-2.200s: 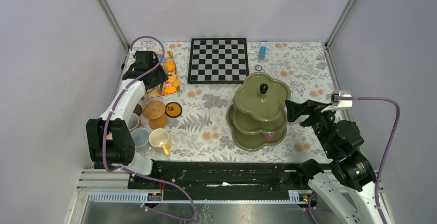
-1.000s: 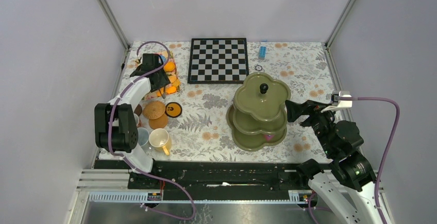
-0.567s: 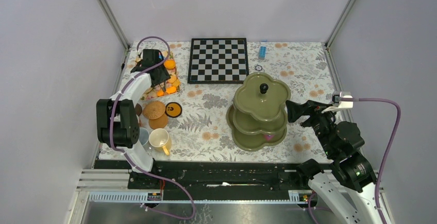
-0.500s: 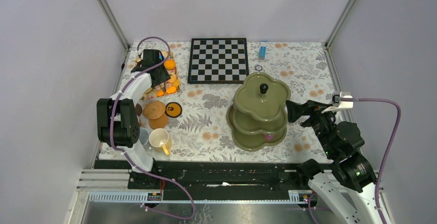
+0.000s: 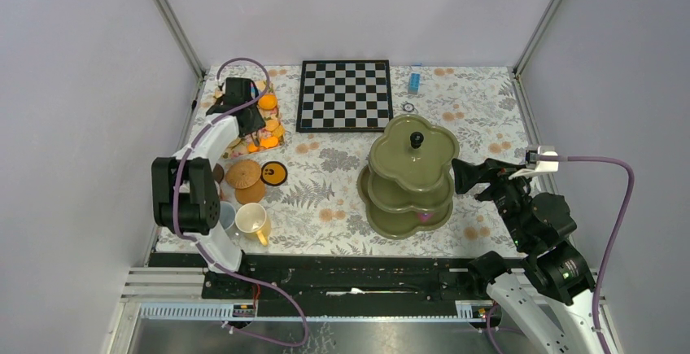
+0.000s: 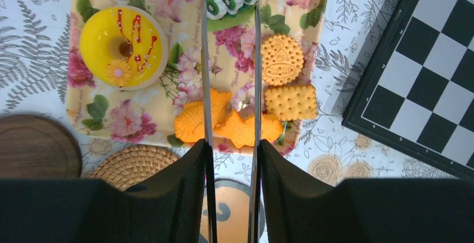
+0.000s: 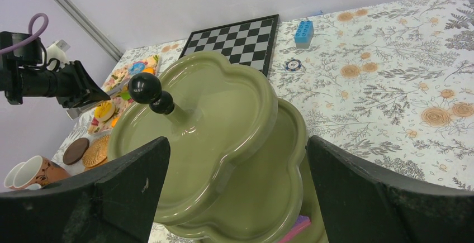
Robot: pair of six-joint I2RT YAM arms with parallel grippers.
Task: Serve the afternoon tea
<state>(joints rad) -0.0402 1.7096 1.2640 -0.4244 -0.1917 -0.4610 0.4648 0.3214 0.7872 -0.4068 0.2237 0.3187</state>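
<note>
Since the earlier frame your left arm has swung right, lowering the left gripper a little over the pink-and-yellow floral tray and its sweets; the right arm has barely stirred.

The left jaws are parted a little and hold metal tongs. In the wrist view their tips are at the green-and-white iced cake at the top (how high above it, you cannot tell from here). The right gripper has its jaws spread wide and empty, just right of the olive-green three-tier flower-shaped stand, which sits right of centre on the table.

You are early in the job, by my reading. The stand is almost bare: only a small pink sweet shows on the bottom tier. The yellow iced doughnut and round embossed biscuit lie on the tray. The cream-yellow mug and its fellows cluster at lower left, off the round woven coaster. Filling the tiers and setting out the mugs all remain.
</note>
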